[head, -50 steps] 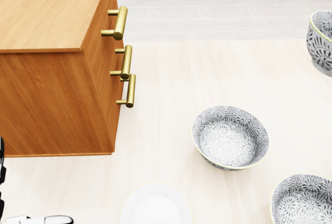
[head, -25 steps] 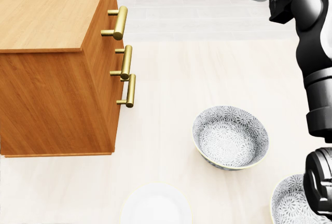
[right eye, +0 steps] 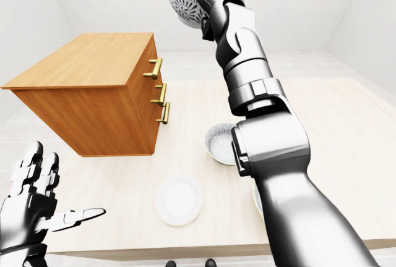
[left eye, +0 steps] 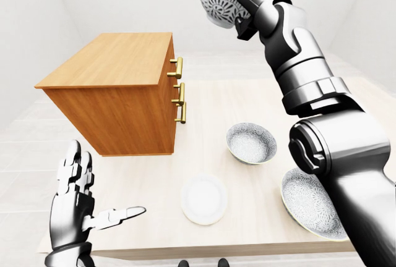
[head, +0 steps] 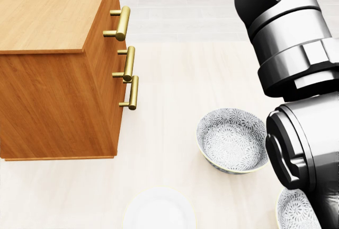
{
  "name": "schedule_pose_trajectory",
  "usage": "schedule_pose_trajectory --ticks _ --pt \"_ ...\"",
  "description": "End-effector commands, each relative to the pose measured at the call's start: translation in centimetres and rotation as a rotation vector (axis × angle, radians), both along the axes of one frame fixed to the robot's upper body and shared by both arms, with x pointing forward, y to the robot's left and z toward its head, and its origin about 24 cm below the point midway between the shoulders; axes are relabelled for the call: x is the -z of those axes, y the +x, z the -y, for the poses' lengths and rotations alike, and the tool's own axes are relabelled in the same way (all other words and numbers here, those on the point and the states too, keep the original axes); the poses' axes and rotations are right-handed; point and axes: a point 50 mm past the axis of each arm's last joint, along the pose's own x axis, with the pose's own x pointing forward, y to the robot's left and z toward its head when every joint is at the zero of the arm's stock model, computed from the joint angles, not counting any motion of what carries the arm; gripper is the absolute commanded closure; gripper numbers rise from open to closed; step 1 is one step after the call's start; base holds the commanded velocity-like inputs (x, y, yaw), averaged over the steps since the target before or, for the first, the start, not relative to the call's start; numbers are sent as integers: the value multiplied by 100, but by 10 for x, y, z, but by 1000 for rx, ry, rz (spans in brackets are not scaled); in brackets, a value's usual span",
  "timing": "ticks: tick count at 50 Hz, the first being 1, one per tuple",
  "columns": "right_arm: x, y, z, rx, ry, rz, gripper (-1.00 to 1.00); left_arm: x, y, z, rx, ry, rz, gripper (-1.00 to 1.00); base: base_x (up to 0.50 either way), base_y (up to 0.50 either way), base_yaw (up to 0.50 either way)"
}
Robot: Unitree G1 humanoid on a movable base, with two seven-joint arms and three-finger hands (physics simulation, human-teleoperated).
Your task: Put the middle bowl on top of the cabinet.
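1. Swinging leftward since half a second ago, the right arm (head: pixel 296 75) is now filling the right side of the head view, and the bowl seen at that view's top edge is no longer showing there.
2. Seen from the left eye, the arm is reaching steeply upward, with the right hand (left eye: pixel 243 0) clamping the rim of the bowl (left eye: pixel 215 2).
3. That bowl is hanging in the air at the view's top, higher than the cabinet (left eye: pixel 120 91) and to its right, touching nothing else.
4. It is tilting, showing a grey-and-white flowered wall and a pale rim.
5. Beside the bottom-left corner of the table (left eye: pixel 247 101), the left hand (left eye: pixel 77 202) is hovering with its fingers spread apart, holding nothing.
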Motion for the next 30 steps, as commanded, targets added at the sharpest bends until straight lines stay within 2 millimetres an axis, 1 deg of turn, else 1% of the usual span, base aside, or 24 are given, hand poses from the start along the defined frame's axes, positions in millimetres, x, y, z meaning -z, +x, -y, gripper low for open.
schedule_pose_trajectory --ticks 1,13,15,17,20,21,26,27,30 --pt "-22 -10 -41 -145 116 34 100 2 -7 -7 -19 -6 -2 -100 0 0 0" --pt "-23 -18 -77 -229 107 25 100 7 -14 -13 -29 -13 -4 -100 0 0 0" --pt "-19 -19 -84 -252 110 0 100 10 -16 -14 -27 -19 -6 -100 0 0 0" --pt "-16 -19 -89 -251 106 16 100 15 -15 -15 -28 -20 -20 -100 0 0 0" --pt "-16 -22 -98 -279 121 10 100 20 -15 -16 -32 -24 -43 -100 0 0 0" --pt "-16 -22 -98 -278 121 10 100 20 -15 -17 -32 -25 -44 -100 0 0 0" --pt "-13 -28 -119 -323 102 9 100 25 -19 -16 -30 -33 -70 -100 0 0 0" --pt "-13 -28 -118 -322 102 8 100 25 -20 -16 -30 -34 -72 -100 0 0 0" --pt "-13 -33 -128 -347 91 13 100 27 -21 -15 -31 -38 -80 -100 0 0 0"
